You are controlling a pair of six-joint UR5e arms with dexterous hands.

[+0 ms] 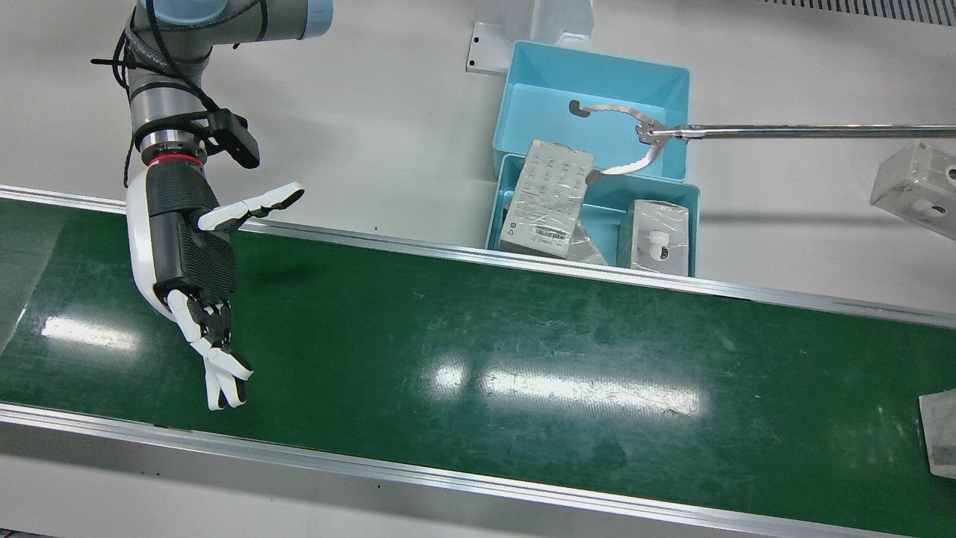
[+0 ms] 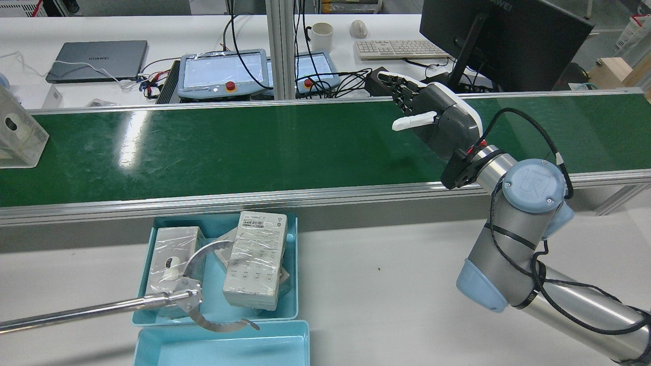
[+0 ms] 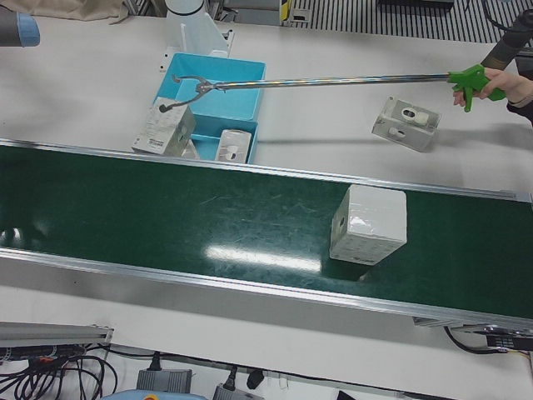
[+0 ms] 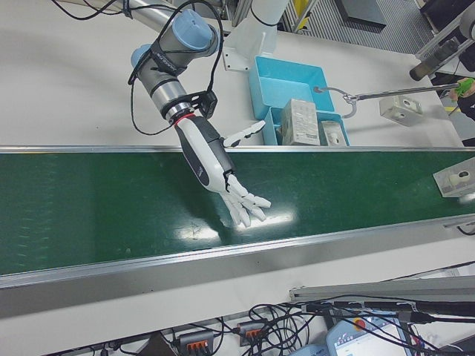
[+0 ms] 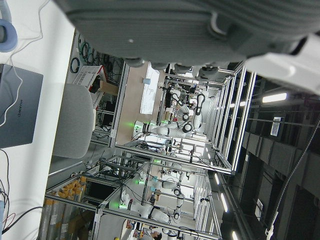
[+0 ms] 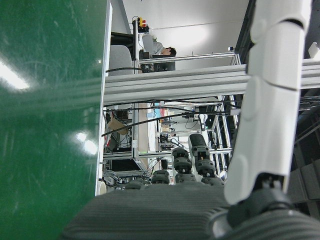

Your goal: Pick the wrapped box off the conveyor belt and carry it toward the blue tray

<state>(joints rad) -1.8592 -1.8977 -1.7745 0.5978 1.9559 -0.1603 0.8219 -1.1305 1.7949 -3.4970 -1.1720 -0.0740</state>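
The wrapped box [image 3: 369, 223], white under clear film, stands on the green conveyor belt [image 1: 478, 336] far toward the robot's left end. It shows at the frame edge in the front view [image 1: 942, 433] and rear view [image 2: 18, 137]. My right hand [image 1: 194, 254] hovers over the belt's other end, open, fingers spread, holding nothing; it also shows in the right-front view [image 4: 223, 170]. Two blue trays [image 1: 676, 188] sit on the white table beside the belt. The left hand's grey palm [image 5: 165, 30], white thumb and fingertips show in its own view.
A person's hand holds a long reacher tool [image 3: 470, 79] whose claw [image 1: 627, 142] hangs over the trays. The near tray holds several wrapped boxes [image 1: 547, 198]. Another wrapped box [image 1: 915, 187] lies on the white table. Aluminium rails [image 1: 478, 254] edge the belt.
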